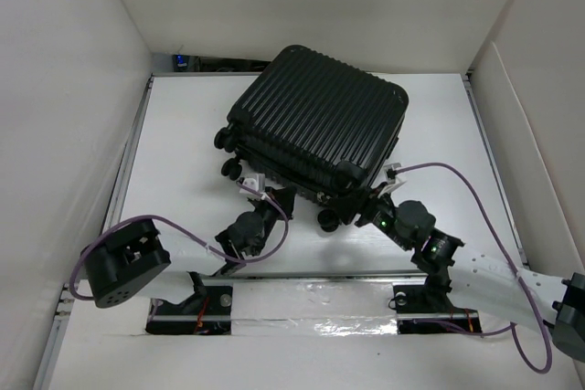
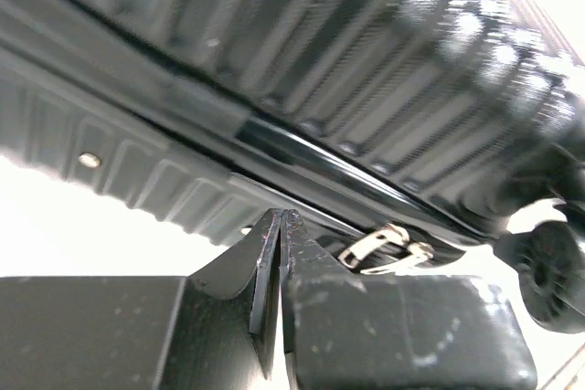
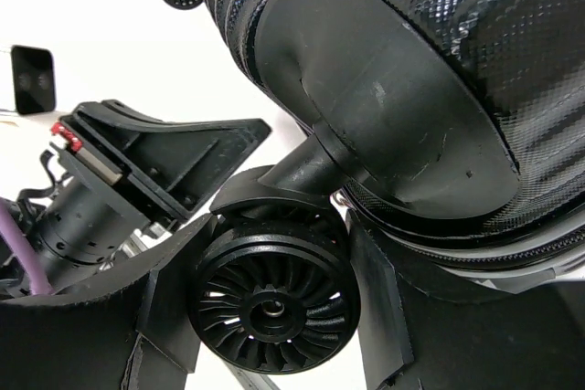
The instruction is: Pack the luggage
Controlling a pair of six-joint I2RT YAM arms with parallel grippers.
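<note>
Top view: the black ribbed hard-shell suitcase (image 1: 315,125) lies closed toward 12 o'clock on the white table (image 1: 439,134), with the left gripper (image 1: 265,200) and right gripper (image 1: 352,209) at its 6 o'clock edge.
Left wrist: the fingers (image 2: 265,258) are pinched together and empty. The silver zipper pull (image 2: 384,248) lies at 3 o'clock, so they should probably reopen and shift there.
Right wrist: the fingers (image 3: 379,317) look clamped on a small black caster wheel (image 3: 272,308); this hold is best kept steady.

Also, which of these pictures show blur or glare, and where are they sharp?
Top external: sharp, evenly lit, glare only on the glossy white strip at the near edge. Left wrist: the black ribbed hard-shell suitcase blurs toward the upper right, with white glare spots; the silver zipper pull is clearer. Right wrist: the black finned caster wheel is crisp; the white background is blown out.
</note>
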